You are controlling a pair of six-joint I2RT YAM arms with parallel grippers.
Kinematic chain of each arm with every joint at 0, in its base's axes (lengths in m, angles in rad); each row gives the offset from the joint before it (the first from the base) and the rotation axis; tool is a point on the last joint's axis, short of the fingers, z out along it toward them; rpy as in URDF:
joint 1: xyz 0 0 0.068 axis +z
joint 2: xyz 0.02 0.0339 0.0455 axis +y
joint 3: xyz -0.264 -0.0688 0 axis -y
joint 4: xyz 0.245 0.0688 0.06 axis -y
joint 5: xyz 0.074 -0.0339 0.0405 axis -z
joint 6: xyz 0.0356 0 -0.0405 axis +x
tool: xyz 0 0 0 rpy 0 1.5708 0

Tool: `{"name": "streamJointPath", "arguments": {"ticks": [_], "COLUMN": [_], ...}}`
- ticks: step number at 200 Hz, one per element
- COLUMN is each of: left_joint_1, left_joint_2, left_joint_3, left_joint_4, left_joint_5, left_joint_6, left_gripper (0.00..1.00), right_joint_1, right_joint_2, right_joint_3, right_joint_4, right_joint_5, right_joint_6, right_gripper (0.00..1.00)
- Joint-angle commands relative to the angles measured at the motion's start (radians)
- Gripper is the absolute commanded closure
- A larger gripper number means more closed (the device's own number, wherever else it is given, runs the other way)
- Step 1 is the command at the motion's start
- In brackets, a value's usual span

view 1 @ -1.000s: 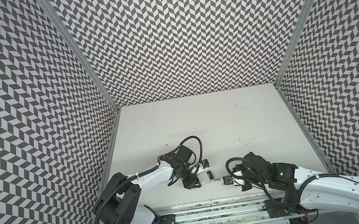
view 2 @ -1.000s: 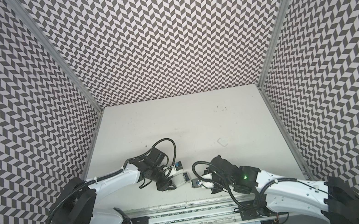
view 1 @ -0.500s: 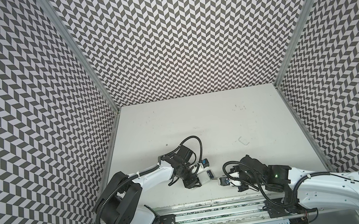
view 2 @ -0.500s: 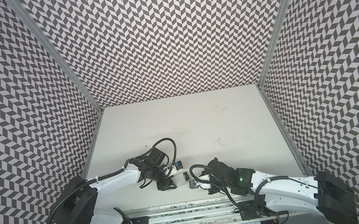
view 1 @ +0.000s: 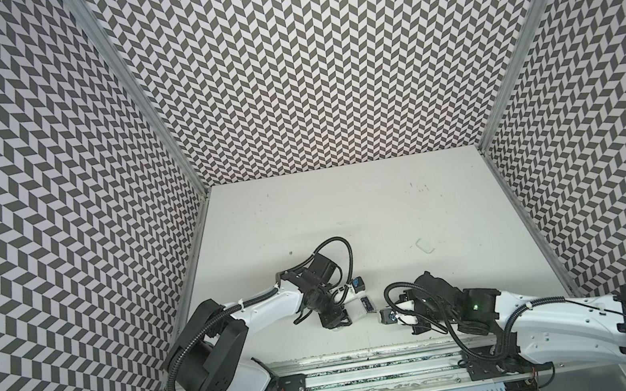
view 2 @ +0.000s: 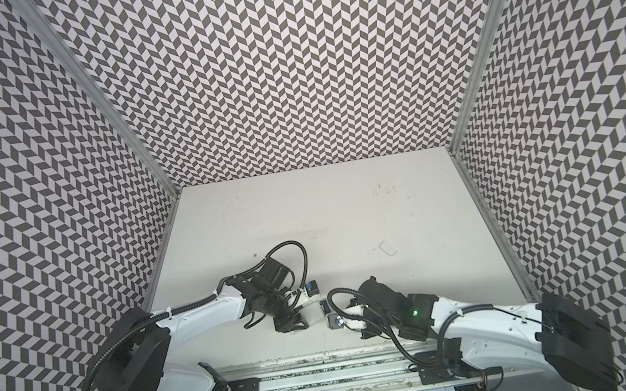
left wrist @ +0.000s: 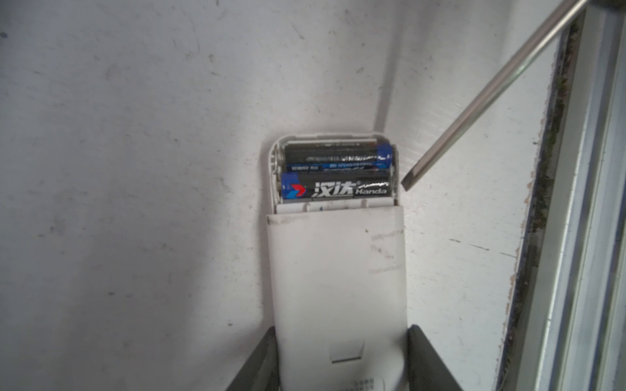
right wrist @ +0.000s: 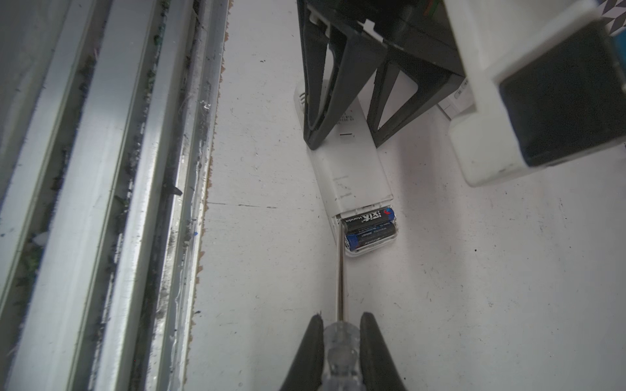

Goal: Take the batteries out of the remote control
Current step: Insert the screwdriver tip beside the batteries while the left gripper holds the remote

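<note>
**Right arm swings in, blade at the battery bay**

Since a second ago the right arm (view 1: 530, 311) has swung in toward the remote (left wrist: 338, 270), bringing the screwdriver (right wrist: 341, 270) close. The left arm (view 1: 270, 312) has not shifted.

The remote is a smooth white plastic slab with rounded corners and grey scuffs. It lies flat on the matte, scratched white table (right wrist: 440, 304). Its end bay is uncovered, and two batteries (left wrist: 335, 176), glossy black cylinders with blue ends, sit side by side across it. The screwdriver has a clear ribbed handle and a thin bright steel shaft ending in a flat blade.

The blade is at the bay's side rim, beside the batteries' ends; whether it touches cannot be told. Along that side runs the grimy aluminium rail (right wrist: 118, 169) at the table's front edge, so room there is narrow. Past the bay's end and on the far side the table is open.

The left claw (left wrist: 342, 335) reaches in low, its black fingers clamped on the remote's long sides, away from the bay. The right claw (right wrist: 340, 321) is clenched on the handle, the shaft pointing straight out from it.
</note>
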Motion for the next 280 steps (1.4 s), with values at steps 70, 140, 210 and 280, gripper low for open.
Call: {"name": "streamJointPath", "arguments": {"ticks": [70, 140, 210, 280], "left_joint_1": [-0.005, -0.005, -0.027, -0.107], "left_joint_2": [0.008, 0.010, 0.016, 0.082], "left_joint_3": [-0.010, -0.012, -0.027, -0.034], "left_joint_4": [0.010, 0.011, 0.035, 0.053], "left_joint_5": [0.016, 0.013, -0.121, -0.227], "left_joint_6": [0.010, 0.010, 0.078, 0.024], "left_gripper": [0.75, 0.76, 0.70, 0.57], "right_joint_1": [0.009, 0.009, 0.008, 0.009], "right_joint_2": [0.008, 0.000, -0.023, -0.068], "right_joint_3": [0.012, 0.005, 0.015, 0.058], "right_joint_4": [0.080, 0.086, 0.008, -0.173], "right_joint_5": [0.014, 0.032, 0.086, 0.067], "right_joint_6": [0.021, 0.017, -0.027, -0.053], "right_gripper": [1.00, 1.00, 1.00, 1.00]}}
